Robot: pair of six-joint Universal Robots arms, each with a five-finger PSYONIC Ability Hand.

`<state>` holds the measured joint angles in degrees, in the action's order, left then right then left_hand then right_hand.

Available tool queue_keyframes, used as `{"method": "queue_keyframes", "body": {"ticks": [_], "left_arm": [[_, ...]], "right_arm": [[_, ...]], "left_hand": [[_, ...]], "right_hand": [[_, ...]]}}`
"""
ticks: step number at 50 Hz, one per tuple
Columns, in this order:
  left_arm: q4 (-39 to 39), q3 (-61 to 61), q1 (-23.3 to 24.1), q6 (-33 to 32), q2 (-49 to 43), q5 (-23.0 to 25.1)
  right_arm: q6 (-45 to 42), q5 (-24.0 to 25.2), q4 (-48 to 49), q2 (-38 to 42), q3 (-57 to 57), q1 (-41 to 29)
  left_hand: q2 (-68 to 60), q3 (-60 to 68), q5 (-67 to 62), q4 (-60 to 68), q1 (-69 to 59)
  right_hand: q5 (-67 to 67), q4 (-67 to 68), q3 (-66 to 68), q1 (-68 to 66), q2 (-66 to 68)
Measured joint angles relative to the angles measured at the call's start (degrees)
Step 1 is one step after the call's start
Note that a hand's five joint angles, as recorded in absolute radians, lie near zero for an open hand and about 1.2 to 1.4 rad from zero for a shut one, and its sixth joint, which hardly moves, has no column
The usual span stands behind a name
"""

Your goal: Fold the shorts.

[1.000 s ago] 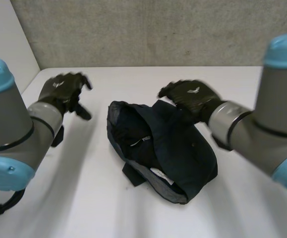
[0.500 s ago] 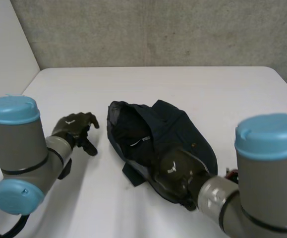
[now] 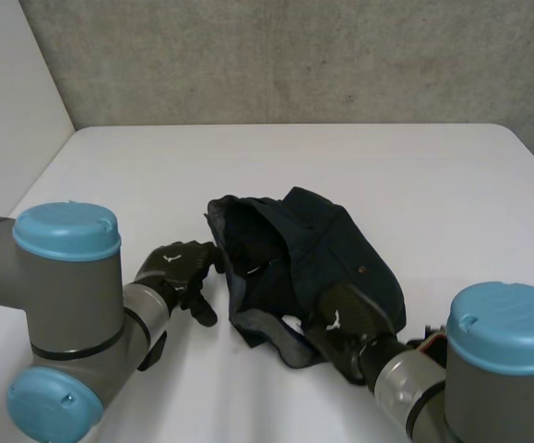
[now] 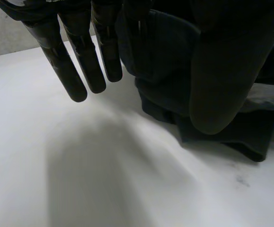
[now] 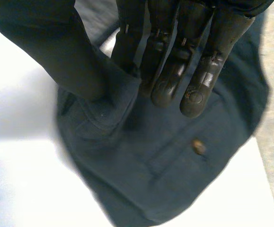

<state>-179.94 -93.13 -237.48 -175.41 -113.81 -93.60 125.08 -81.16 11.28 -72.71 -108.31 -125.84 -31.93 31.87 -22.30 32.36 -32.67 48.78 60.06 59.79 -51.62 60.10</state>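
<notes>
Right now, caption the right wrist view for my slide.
Right hand pinches a raised fold of the dark blue shorts between thumb and fingers, near a small button.

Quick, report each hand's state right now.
Left hand: open, fingers straight, beside the edge of the shorts.
Right hand: shut on the shorts, pinching a fold between thumb and fingers.

Soft, even light falls from above. The white desk (image 3: pixel 368 175) is bright without hard glare, and almost washed out in the right wrist view. The dark shorts (image 3: pixel 326 245) lose detail in their folds and cast a faint, soft-edged shadow.
</notes>
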Motion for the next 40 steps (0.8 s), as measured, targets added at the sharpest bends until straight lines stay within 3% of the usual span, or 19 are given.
{"method": "queue_keyframes", "body": {"ticks": [2,10,21,22,34,40], "left_arm": [[-0.06,0.01,0.28,0.35,-0.04,0.0],[-0.86,0.65,1.2,1.68,-0.06,0.0],[-5.96,2.86,2.32,2.09,-0.16,-0.08],[-6.41,3.36,2.35,2.06,-0.31,-0.05],[-6.56,3.72,3.57,1.97,-0.96,0.12],[-6.34,3.55,4.63,1.73,-1.24,0.01]], "right_arm": [[-0.67,0.16,1.57,0.25,0.17,1.03],[-1.38,0.09,4.21,-1.22,3.1,3.69],[5.91,-1.02,2.31,-2.62,9.94,9.43],[10.25,-1.12,0.32,-0.59,13.2,12.51],[21.33,-1.56,-8.43,14.53,27.56,22.78],[25.29,-1.72,-9.49,16.2,30.52,24.39]], "left_hand": [[0.01,0.0,0.02,-0.03,0.1],[0.1,-0.11,0.39,-0.39,0.57],[2.28,-2.0,3.46,-3.19,2.81],[2.28,-2.0,3.46,-3.19,2.81],[5.02,-4.94,6.18,-6.14,6.34],[5.02,-4.94,6.21,-6.14,6.68]], "right_hand": [[7.15,7.64,7.6,-4.77,6.34],[7.24,7.97,7.75,-4.77,6.34],[7.24,8.01,7.75,-4.77,6.34],[7.24,8.12,7.75,-4.77,6.34],[7.24,8.2,7.75,-4.77,6.34],[7.24,8.2,7.75,-4.77,6.34]]}}
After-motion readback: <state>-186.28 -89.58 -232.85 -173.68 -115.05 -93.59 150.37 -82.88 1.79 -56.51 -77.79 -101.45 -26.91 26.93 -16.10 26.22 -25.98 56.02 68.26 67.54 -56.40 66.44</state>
